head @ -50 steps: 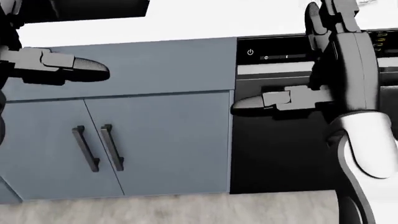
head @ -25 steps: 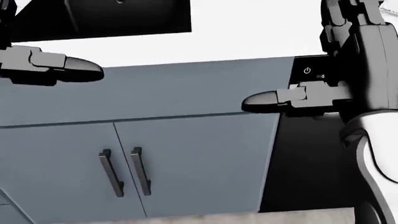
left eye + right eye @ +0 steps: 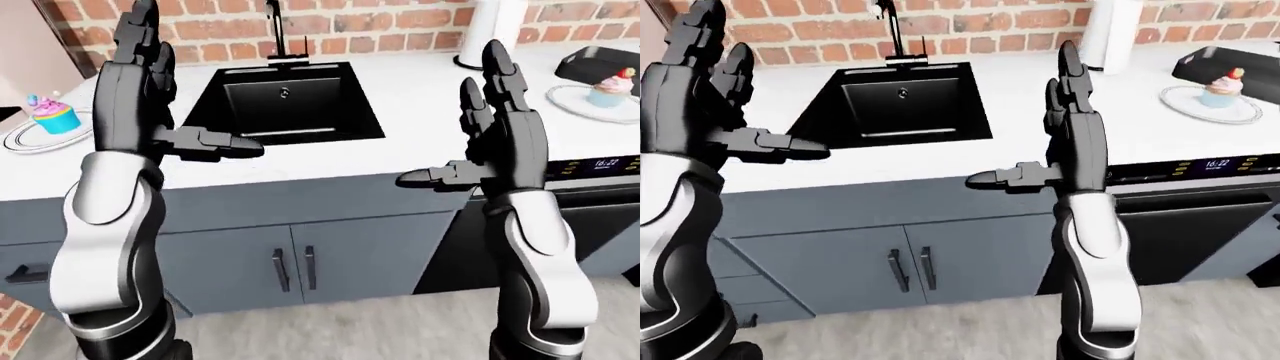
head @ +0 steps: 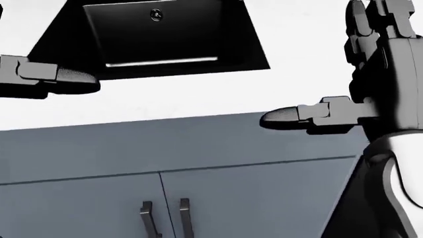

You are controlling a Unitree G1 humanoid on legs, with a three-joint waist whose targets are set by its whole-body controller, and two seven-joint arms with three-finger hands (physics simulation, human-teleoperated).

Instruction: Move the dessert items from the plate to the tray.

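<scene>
- Pink-frosted cupcake [image 3: 50, 114] on a white plate [image 3: 20, 136], far out past the left hand [image 3: 150, 90], toward the left edge of the left-eye view, on the table [image 3: 420, 97].
- Second cupcake with a red topping [image 3: 611, 88] on another plate [image 3: 580, 105], well beyond the right hand [image 3: 495, 120], toward the right edge; dark tray-like object [image 3: 600, 60] just above it, partly cut off, not sure if the tray.
- Both hands released: fingers straight up, thumbs pointing inward, holding nothing, raised well apart from either cupcake.
- Between the two hands, black sink [image 3: 285, 101] with faucet [image 3: 272, 30]; below them, grey cabinet doors [image 3: 300, 262] with dark handles.
- Under the right hand, black appliance [image 3: 600, 210] with a lit panel reading about "16:22"; other symbols too small to read.
- Step in hand, as a judgement: approach only, nothing grasped, no item moved yet.
- Next move probably calls for turning toward one plate, getting near, lowering a hand and closing the fingers gently round the cupcake base.
</scene>
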